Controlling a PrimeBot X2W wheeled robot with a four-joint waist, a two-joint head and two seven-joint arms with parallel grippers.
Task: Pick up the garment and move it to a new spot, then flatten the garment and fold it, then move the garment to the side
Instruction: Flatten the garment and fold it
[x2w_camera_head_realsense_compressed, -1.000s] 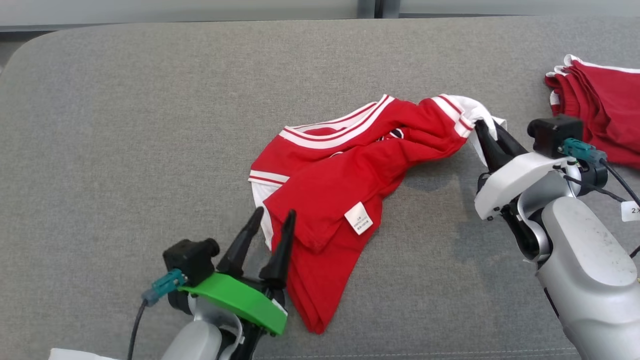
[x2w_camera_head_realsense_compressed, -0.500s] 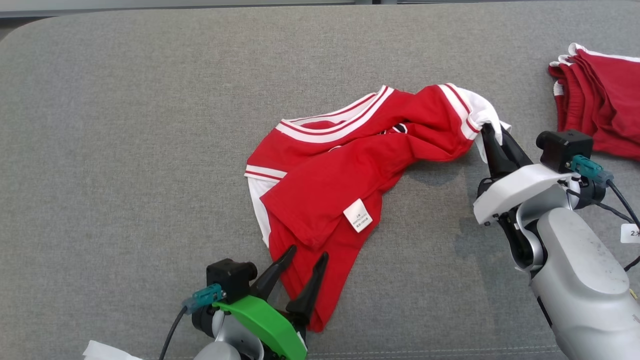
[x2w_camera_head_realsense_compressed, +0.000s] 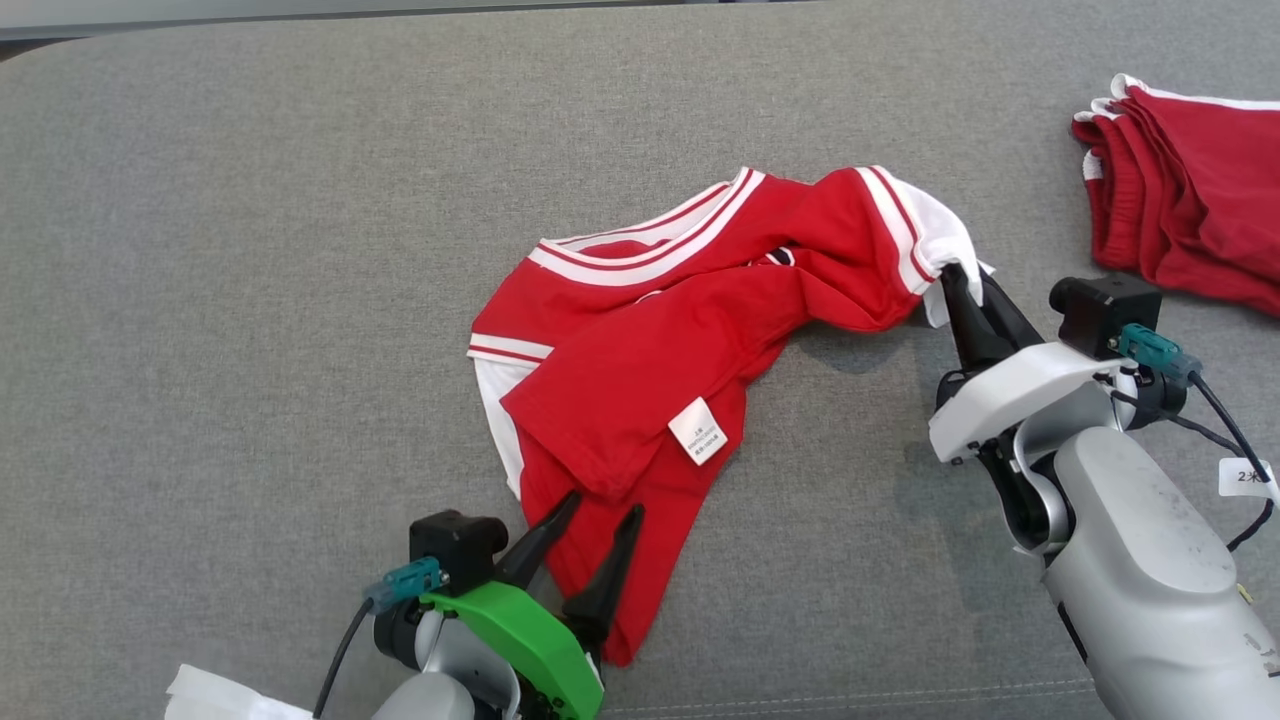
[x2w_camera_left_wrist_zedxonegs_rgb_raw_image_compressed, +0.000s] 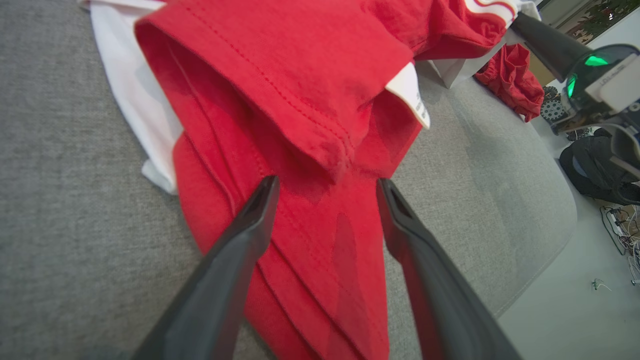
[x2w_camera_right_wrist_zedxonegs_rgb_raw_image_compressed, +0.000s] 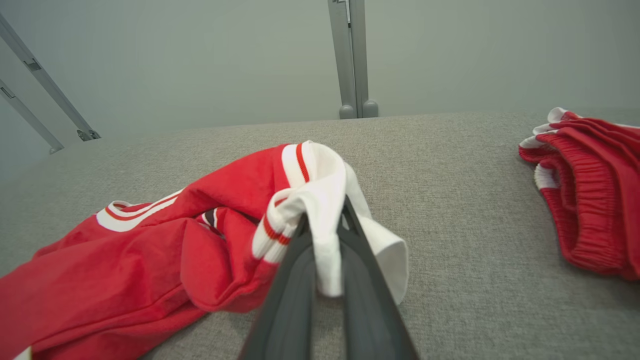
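A: Quick one. Where do we log the garment?

B: We see the crumpled red cotton jersey with white striped trim (x2w_camera_head_realsense_compressed: 650, 370) bunched around the middle of the grey woven fabric surface (x2w_camera_head_realsense_compressed: 250, 250). Its hem trails toward the near edge. Not flat, not folded.

A: Grippers?

B: The right gripper (x2w_camera_right_wrist_zedxonegs_rgb_raw_image_compressed: 325, 220) is clamped tight on a white sleeve end, on the side toward the right edge, and the cloth is raised a bit there. The left gripper (x2w_camera_left_wrist_zedxonegs_rgb_raw_image_compressed: 327, 181) is spread wide and holds nothing. Its fingers straddle the red hem by the near edge. We can't tell if the tips touch the cloth.

A: Step?

B: We judge it's the second grab, ahead of pulling the thing out flat.

A: How do we do it well?

B: We'd go down on the hem corner, not mid-panel, and catch one folded edge so the layers don't come up in a wad. The white care label (x2w_camera_head_realsense_compressed: 698, 430) shows, so we reckon part is turned inside out, worth minding when spreading. Then we'd draw both grips apart evenly and low, so the fabric slides rather than twists.

A: Risks?

B: The stack of folded red shorts with white trim (x2w_camera_head_realsense_compressed: 1180, 190) sits by the right edge toward the far corner, well apart from the jersey. We'd pull clear of it.
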